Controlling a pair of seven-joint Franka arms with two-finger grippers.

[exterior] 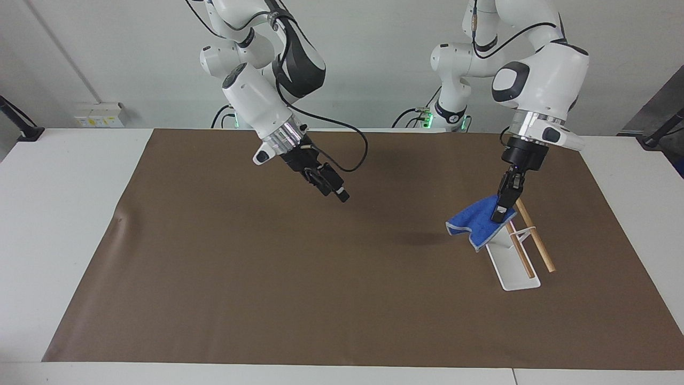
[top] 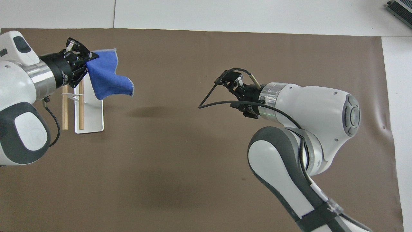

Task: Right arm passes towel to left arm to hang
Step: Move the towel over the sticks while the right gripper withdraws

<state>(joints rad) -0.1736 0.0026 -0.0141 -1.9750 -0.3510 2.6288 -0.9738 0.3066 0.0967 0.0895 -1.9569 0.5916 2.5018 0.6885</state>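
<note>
Left gripper (exterior: 503, 209): clamped on one edge of the towel (exterior: 478, 225), held in the air over the rack (exterior: 507, 260) at the left arm's end of the table (exterior: 64, 224); fingertips meet on the cloth in both views.
Towel: blue with a pale grey edge, hanging from the left gripper's fingertips and draping down toward the middle of the mat (exterior: 299, 278); in the facing view its lower corner hangs in front of the rack's end nearer the robots, and whether it touches the rack cannot be told. In the overhead view the cloth (top: 107, 75) spreads from the gripper (top: 87, 60) over a corner of the rack's farther end and out over the mat.
Rack: white flat base (top: 93, 116) with two wooden rods (exterior: 531, 235) side by side above it, standing on the mat toward the left arm's end; no cloth lies over the rods.
Right gripper (exterior: 337, 191): empty, up in the air over the mat near the table's middle, well apart from the towel; its fingers stand apart. In the overhead view it (top: 232, 84) points toward the left arm's end, a black cable (top: 212, 96) looping past it.
Right arm (exterior: 256, 107): reaches in from its base, carrying nothing.
Left arm (exterior: 539, 85): bent down over the rack, wrist pointing at the mat.
Mat: brown, covering most of the white table, with a soft shadow beside the rack under the towel.
</note>
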